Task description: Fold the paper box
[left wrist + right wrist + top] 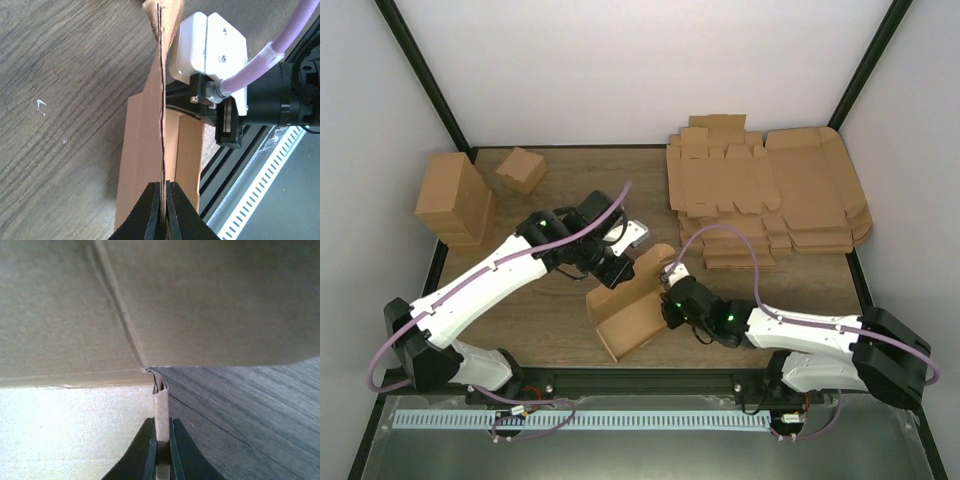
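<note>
The paper box (632, 305) is a partly folded brown cardboard sheet standing up at the table's near middle, between both arms. My left gripper (616, 268) is shut on its upper edge; in the left wrist view the thin edge (161, 125) runs straight up from between the closed fingers (163, 210). My right gripper (670, 305) is shut on the box's right side; in the right wrist view a folded wall (161, 410) is pinched between the fingers (162, 447), with a large flap (200, 295) overhead.
A stack of large flat brown sheets (770, 195) lies at the back right. A tall cardboard block (455, 200) and a small folded carton (521, 169) stand at the back left. The table's front rail (640, 385) lies near the box.
</note>
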You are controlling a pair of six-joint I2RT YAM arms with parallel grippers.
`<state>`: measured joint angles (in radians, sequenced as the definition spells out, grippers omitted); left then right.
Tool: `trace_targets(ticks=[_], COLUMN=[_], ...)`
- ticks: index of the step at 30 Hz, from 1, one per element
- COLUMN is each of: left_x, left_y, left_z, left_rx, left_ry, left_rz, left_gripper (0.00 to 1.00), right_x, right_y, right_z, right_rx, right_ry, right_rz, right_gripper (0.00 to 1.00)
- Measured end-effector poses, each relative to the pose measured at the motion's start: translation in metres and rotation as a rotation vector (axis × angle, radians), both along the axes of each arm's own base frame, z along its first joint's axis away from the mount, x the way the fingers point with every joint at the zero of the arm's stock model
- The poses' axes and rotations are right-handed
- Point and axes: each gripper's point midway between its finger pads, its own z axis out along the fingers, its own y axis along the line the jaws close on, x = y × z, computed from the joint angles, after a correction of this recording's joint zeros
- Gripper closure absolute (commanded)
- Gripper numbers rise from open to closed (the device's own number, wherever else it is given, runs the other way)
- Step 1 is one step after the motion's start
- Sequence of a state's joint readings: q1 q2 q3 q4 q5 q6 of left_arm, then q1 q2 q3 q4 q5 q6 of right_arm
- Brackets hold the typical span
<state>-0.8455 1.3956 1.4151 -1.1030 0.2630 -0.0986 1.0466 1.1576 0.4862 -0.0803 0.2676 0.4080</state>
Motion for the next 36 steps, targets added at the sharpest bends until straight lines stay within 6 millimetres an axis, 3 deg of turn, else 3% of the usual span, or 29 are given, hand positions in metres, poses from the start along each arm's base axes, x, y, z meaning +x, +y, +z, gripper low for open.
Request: trace_targets(ticks=[2,4,10,13,17,18,21,23,27,31,36], left_x=[0.001,0.000,-0.003,-0.002,0.000,0.000,0.000,0.000,0.002,0.005,0.005], left_y=[0.000,0.001,0.005,0.007,0.008,0.008,0.009,0.009,0.012,0.015,0.015], left_z=[0.003,0.004,0.009,0.009,0.010,0.010,0.010,0.009,0.008,0.006,0.006], left_rx=[-0.005,-0.002,-0.009,-0.001,0.004,0.006,0.007,0.011,0.026,0.049,0.048], left_ry=[-0.005,-0.002,-0.010,-0.017,-0.029,-0.030,-0.032,-0.030,-0.039,-0.053,-0.052], left_rz=[0.000,0.001,0.002,0.007,0.010,0.010,0.011,0.013,0.021,0.034,0.032], left_gripper=[0.96,0.96,0.96,0.96,0.96,0.96,0.96,0.96,0.96,0.96,0.96], right_x=[0.000,0.001,0.000,0.000,-0.001,-0.001,-0.001,-0.002,-0.003,-0.006,-0.006], right_y=[0.005,0.007,0.000,0.000,0.002,0.002,0.002,0.000,-0.004,-0.008,-0.006], right_z=[0.002,0.000,-0.010,-0.009,-0.007,-0.008,-0.008,-0.009,-0.013,-0.017,-0.017], right_rx=[-0.005,-0.015,-0.062,-0.057,-0.060,-0.062,-0.064,-0.070,-0.087,-0.113,-0.116], right_ry=[-0.006,-0.003,0.016,0.017,0.015,0.016,0.015,0.021,0.036,0.061,0.076], right_rz=[0.002,-0.005,-0.025,-0.029,-0.020,-0.018,-0.018,-0.024,-0.034,-0.040,-0.043], right_gripper=[0.79,0.73,0.79,0.99,0.99,0.99,0.73,0.67,0.67,0.77,0.70])
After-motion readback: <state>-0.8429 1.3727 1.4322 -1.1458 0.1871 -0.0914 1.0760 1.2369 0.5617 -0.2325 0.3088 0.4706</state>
